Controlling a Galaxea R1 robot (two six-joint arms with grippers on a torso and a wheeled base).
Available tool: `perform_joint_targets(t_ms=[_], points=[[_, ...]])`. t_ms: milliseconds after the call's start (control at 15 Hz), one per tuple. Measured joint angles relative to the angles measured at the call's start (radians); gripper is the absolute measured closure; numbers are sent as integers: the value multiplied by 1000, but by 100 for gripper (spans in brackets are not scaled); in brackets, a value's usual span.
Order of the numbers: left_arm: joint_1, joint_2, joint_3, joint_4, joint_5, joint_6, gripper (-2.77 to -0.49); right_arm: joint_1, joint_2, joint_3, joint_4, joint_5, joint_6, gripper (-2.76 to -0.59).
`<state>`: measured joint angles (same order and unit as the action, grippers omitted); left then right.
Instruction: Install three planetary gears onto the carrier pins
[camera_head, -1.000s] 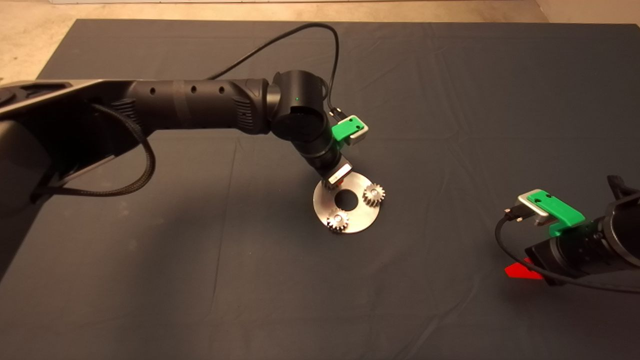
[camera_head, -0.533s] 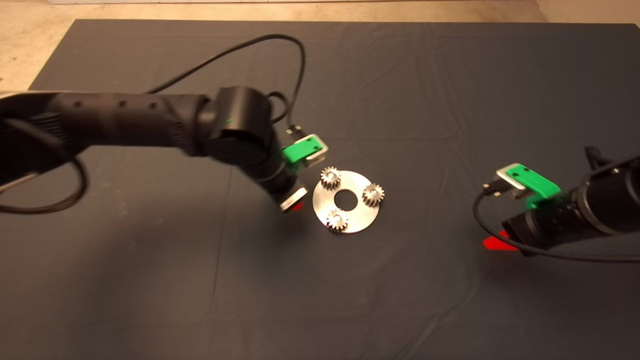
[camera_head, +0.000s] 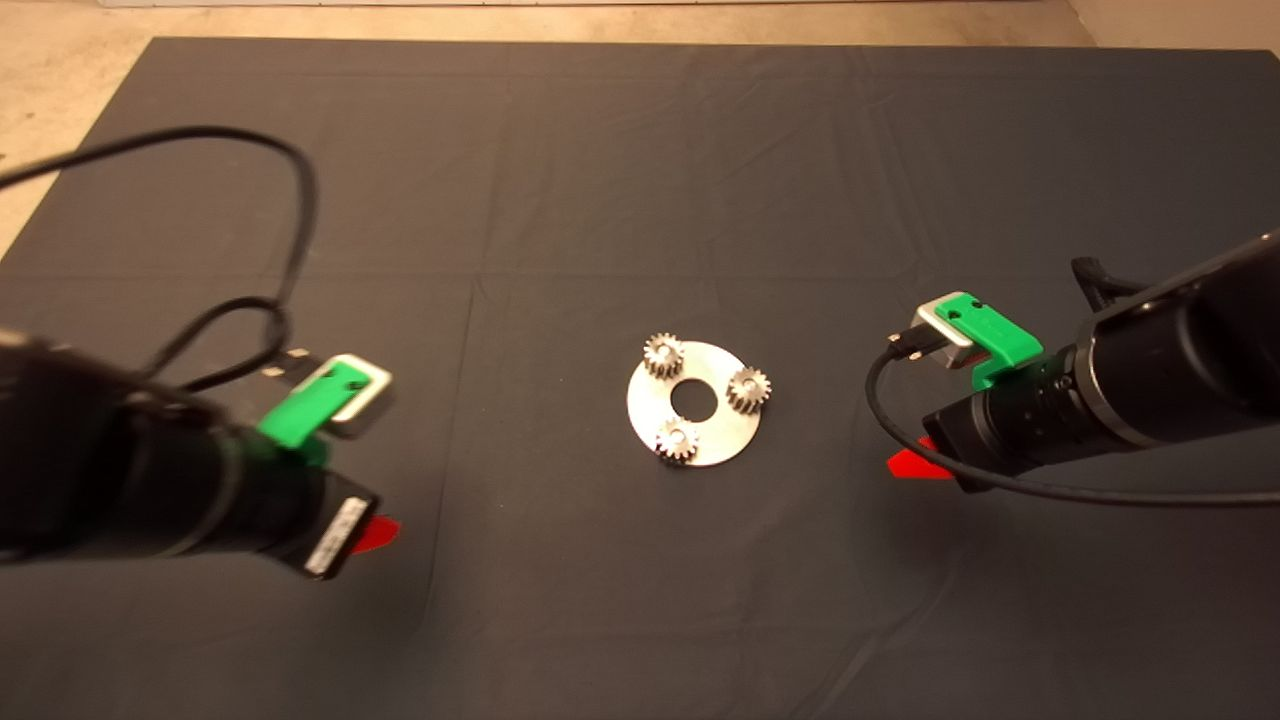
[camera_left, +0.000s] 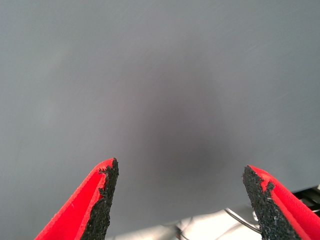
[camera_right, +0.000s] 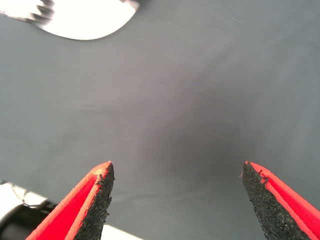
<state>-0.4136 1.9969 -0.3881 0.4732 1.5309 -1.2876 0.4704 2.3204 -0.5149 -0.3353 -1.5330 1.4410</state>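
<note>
Silver disc (camera_head: 712, 445) lies at centre of dark mat (camera_head: 600, 180) on counter. Three planetary gears (camera_head: 662, 355) sit on carrier pins: at 11, 2 and 7 o'clock around centre hole. Pins almost hidden inside bores. Left pincer (camera_left: 180, 200) at 9 o'clock of disc, well apart, jaws wide, nothing held. Right pincer (camera_right: 177, 200) at 3 o'clock, jaws wide, also empty. Judgement: installation looks complete. Good practice: check each gear flat on disc; keep both pincers away, no bump.
</note>
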Motion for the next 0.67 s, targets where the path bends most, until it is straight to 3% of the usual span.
perform_joint_targets(t_ms=[67,133,333,467,533,667], points=[[0,-33,15,-6,6,-18,-175,6,8,13,0,8,29,-190],[0,-42,27,-13,6,-36,-175,7,8,30,5,6,63,-190],[0,-37,44,-24,-10,-61,-175,7,42,75,30,-2,193,-190],[4,-48,46,-34,-7,-79,-175,7,89,90,38,-1,241,-190],[18,-52,48,-37,-5,-82,-175,4,125,94,38,0,264,-190],[75,-50,50,-41,-7,-87,-175,-19,173,100,41,3,299,-190]])
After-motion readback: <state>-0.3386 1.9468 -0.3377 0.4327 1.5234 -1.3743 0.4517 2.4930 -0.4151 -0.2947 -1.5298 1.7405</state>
